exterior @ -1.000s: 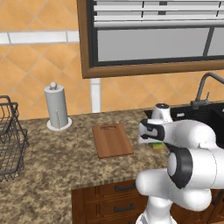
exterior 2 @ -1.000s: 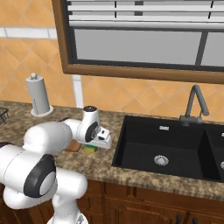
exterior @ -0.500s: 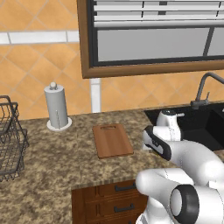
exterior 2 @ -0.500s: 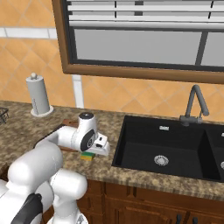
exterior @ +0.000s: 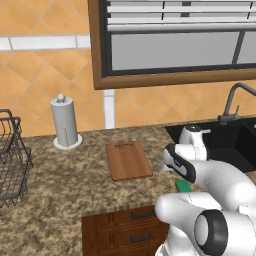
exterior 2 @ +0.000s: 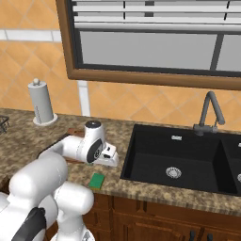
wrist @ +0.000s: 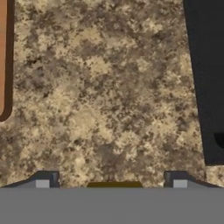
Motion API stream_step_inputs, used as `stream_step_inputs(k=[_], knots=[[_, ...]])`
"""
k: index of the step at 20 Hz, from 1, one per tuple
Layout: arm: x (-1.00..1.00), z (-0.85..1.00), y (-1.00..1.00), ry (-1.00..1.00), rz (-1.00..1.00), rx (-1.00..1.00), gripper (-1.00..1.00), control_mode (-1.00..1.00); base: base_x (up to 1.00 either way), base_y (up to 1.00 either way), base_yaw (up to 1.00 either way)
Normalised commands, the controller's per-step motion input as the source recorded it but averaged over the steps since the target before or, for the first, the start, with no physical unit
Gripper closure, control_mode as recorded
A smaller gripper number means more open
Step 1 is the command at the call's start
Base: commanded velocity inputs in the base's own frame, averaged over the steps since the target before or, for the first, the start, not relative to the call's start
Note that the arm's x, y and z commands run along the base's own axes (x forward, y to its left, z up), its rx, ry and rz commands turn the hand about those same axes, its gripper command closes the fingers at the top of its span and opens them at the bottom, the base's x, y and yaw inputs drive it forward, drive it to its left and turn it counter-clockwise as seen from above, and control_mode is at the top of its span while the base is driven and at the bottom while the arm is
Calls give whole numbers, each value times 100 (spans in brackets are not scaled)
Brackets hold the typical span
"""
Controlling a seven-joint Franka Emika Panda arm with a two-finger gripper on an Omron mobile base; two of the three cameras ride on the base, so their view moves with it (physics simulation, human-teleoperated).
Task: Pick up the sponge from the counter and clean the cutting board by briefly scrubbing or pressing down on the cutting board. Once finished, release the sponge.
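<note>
The green sponge (exterior 2: pixel 97 180) lies flat on the granite counter (exterior 2: pixel 19 136) near its front edge, between the cutting board and the sink. In the left base view my arm partly hides the sponge (exterior: pixel 183 186). The reddish-brown cutting board (exterior: pixel 129 160) lies bare to the left, and its rounded edge (wrist: pixel 3 57) shows at the left of the hand view. My gripper (exterior 2: pixel 109 159) hangs just above and behind the sponge, pointing down at the counter. Its fingertips (wrist: pixel 42 180) stand wide apart, open, holding nothing. A dark sliver of the sponge (wrist: pixel 114 184) shows between them.
A black sink (exterior 2: pixel 179 160) with a faucet (exterior 2: pixel 209 110) lies right of the gripper. A paper towel holder (exterior: pixel 65 125) stands at the back left and a wire basket (exterior: pixel 10 160) at the far left. Dark drawers (exterior: pixel 130 230) sit below the counter.
The jaws were shut and now stand open. The hand has dropped lower toward the counter's front edge, and the elbow has swung down and forward.
</note>
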Motion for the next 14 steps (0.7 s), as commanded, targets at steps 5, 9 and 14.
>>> stream_step_inputs(k=[5, 9, 14], knots=[[3, 47, 0, 0, 0, 0, -100, -100, 0, 0, 0], [0, 89, 0, 1, 0, 0, -100, -100, 0, 0, 0], [-30, 94, 0, 9, 0, 0, -100, -100, 0, 0, 0]])
